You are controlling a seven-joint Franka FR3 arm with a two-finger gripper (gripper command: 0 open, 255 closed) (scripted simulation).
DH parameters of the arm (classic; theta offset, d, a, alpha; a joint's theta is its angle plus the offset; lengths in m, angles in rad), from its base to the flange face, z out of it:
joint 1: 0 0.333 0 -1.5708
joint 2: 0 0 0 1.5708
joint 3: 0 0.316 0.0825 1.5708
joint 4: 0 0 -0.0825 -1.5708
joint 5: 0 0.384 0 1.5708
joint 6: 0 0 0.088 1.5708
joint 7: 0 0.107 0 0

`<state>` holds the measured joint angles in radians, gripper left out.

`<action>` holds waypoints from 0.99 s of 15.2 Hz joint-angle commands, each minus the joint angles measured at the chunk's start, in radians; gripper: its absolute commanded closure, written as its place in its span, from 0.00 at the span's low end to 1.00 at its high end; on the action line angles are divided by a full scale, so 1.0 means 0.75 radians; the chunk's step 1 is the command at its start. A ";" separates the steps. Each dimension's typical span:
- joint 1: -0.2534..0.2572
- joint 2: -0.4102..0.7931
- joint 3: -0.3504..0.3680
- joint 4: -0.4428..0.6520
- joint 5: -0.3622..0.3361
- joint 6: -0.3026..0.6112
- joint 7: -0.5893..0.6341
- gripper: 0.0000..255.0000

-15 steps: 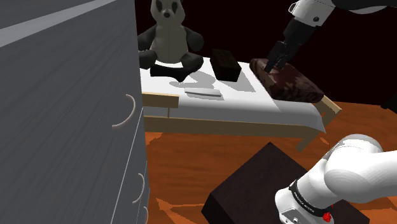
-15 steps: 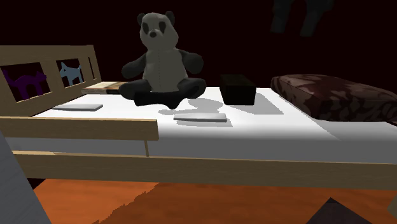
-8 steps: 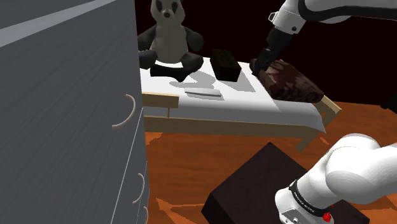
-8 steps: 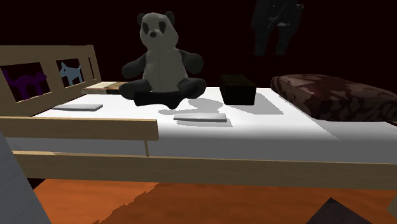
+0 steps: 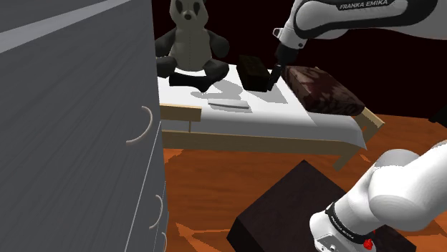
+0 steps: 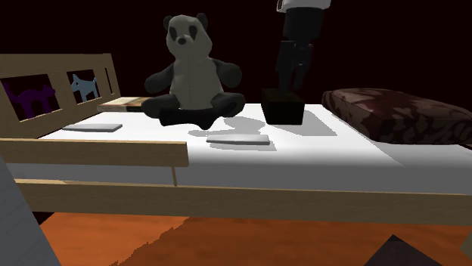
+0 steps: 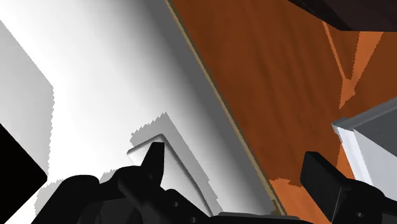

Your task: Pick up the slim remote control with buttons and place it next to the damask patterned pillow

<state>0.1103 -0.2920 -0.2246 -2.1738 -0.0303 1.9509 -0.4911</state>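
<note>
In the shoulder view, your all-black 2-finger gripper (image 5: 274, 73) hangs above the black box (image 5: 252, 71). The slim flat grey remote control (image 5: 228, 105) lies on the white bed (image 5: 286, 118).

In the second exterior view, the remote sits well apart from the dark red patterned pillow (image 6: 397, 113).

In the wrist view, the fingers stand apart, holding nothing.

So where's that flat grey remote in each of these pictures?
Shoulder view: the remote lies on the white bed, just in front of the panda.
Second exterior view: the remote is mid-picture, again in front of the panda.
Wrist view: it is the pale slab on the bed, not far from its wooden edge.
Shared landmark: the white bed with its wooden edge.
</note>
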 commanded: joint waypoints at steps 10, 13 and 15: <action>0.045 0.585 -0.026 0.363 0.111 0.155 -0.500 0.00; 0.040 0.739 -0.003 0.488 0.133 0.169 -0.613 0.00; 0.035 0.840 0.017 0.577 0.142 0.172 -0.681 0.00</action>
<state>0.1396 0.2864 -0.2199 -1.7963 0.0695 2.0866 -0.9722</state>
